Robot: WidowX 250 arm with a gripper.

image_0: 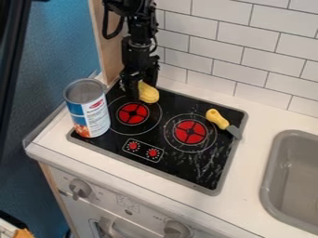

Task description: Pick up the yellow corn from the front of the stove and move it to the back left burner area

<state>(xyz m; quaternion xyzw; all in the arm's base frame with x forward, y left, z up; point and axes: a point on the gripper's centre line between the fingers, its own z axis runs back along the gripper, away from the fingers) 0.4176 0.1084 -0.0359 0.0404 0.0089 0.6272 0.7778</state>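
Gripper [138,88] by yellow toy [148,93], stove's [168,169] back-left; prob. grasp stage. Can't tell if spread or pinching; next move needs sure hold.

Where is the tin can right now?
In the camera view, the tin can stands upright on the left, at the left edge of the stovetop, beside the left burner.

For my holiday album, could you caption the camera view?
A black robot hand beside a yellow object on a toy stovetop, with a large can and yellow-handled tool nearby.
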